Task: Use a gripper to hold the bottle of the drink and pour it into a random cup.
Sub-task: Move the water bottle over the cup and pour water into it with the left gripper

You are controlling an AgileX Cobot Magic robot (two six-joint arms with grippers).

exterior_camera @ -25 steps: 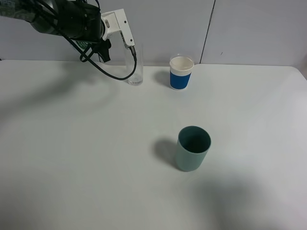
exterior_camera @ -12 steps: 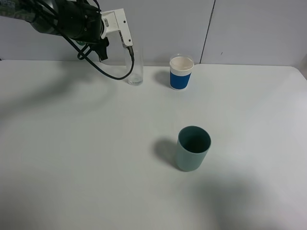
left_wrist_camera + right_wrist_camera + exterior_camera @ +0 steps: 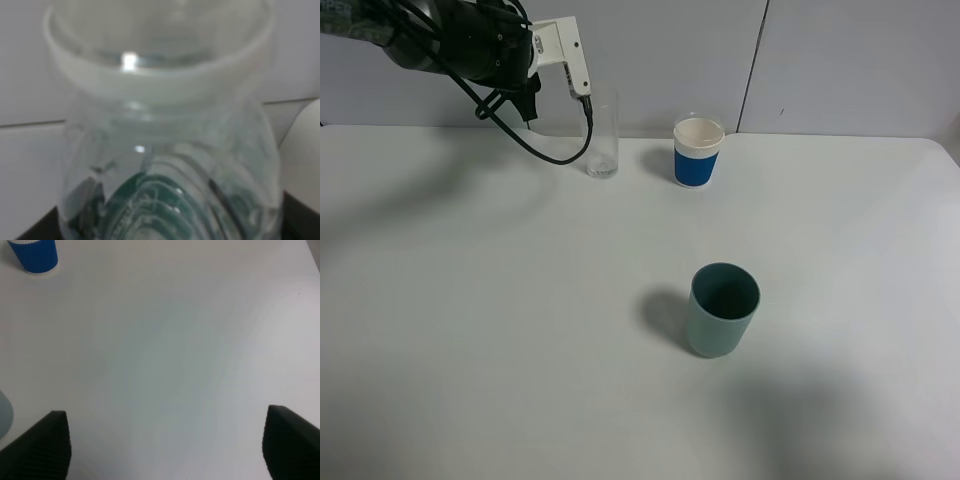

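Bottle [image 3: 165,165] apparently sits clamped inside left gripper [image 3: 582,93], near cup [image 3: 602,140].

The table [image 3: 470,350] is plain white. The glass [image 3: 602,140] is clear. The paper cup [image 3: 698,152] is white with a blue band; the near cup [image 3: 723,310] is grey-green. The bottle [image 3: 165,150] is clear, ribbed, with a dark green label. The left pincer [image 3: 582,90] is black on a black arm [image 3: 440,40]; the right pincer [image 3: 165,447] has black ribbed fingers [image 3: 42,447].

The left arm [image 3: 440,45] is a thick black cylinder ending in black jaws, with black cables [image 3: 563,162] looping beneath; the right jaws are black and ribbed.
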